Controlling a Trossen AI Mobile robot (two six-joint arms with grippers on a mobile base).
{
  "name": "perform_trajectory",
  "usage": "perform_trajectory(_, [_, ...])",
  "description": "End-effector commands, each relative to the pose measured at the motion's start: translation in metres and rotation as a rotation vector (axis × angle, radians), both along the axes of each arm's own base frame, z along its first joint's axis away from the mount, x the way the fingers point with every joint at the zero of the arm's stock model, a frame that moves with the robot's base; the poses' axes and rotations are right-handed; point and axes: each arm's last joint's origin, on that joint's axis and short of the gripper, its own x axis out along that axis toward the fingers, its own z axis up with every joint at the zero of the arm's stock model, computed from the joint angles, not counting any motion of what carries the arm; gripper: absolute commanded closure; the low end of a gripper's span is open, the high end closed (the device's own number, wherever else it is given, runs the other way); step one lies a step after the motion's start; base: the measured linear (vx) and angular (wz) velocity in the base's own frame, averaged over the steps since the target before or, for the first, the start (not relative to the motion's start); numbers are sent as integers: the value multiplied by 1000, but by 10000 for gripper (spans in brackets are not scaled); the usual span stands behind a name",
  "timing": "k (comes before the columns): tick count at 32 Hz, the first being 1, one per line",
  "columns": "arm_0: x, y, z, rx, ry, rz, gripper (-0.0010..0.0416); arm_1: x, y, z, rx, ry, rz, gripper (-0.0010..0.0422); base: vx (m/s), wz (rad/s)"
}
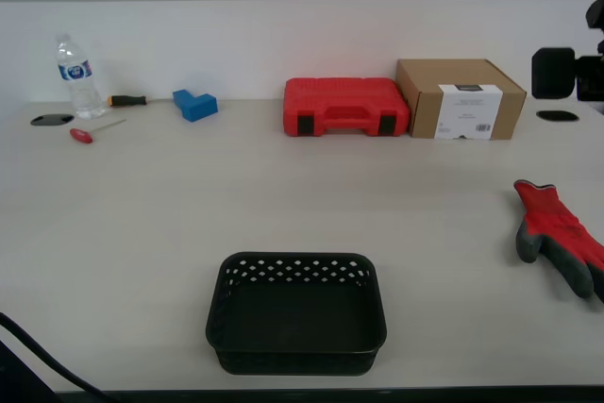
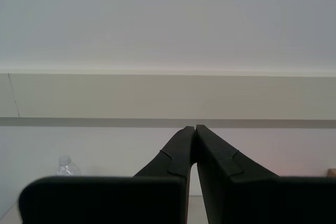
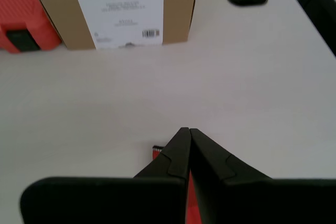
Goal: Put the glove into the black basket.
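My first gripper [image 3: 187,129] is closed on nothing, hovering over the glove [image 1: 557,236], which lies on the counter [image 1: 142,224] at the exterior view's right edge, well apart from the basket [image 1: 296,325]. My second gripper [image 2: 195,127] is closed too, raised toward the wall.
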Motion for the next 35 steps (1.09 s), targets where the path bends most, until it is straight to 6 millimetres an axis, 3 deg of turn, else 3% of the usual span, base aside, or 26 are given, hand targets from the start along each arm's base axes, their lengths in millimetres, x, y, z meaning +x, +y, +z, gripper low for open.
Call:
perform_trajectory(1, [1, -3, -20, 26, 82, -22, 405, 0, 0, 1, 1, -5, -3, 412, 0, 0])
perform_trajectory(4, [8, -5, -38, 42, 184, -30, 405, 0, 0, 1, 1, -6, -2, 412, 0, 0])
perform_trajectory(8, [17, -9, -44, 47, 227, -41, 405, 0, 0, 1, 1, -5, -2, 412, 0, 0])
perform_trajectory(16, [34, -26, -38, 16, 241, -56, 405, 0, 0, 1, 1, -5, -2, 412, 0, 0])
perform_trajectory(24, [37, -27, -34, 14, 231, -60, 405, 0, 0, 1, 1, -5, -2, 412, 0, 0])
perform_trajectory(28, [31, -29, -53, 11, 346, -51, 405, 0, 0, 1, 1, -5, -2, 412, 0, 0])
perform_trajectory(35, [13, -27, -107, 99, 569, -30, 405, 0, 0, 1, 1, -5, -2, 412, 0, 0])
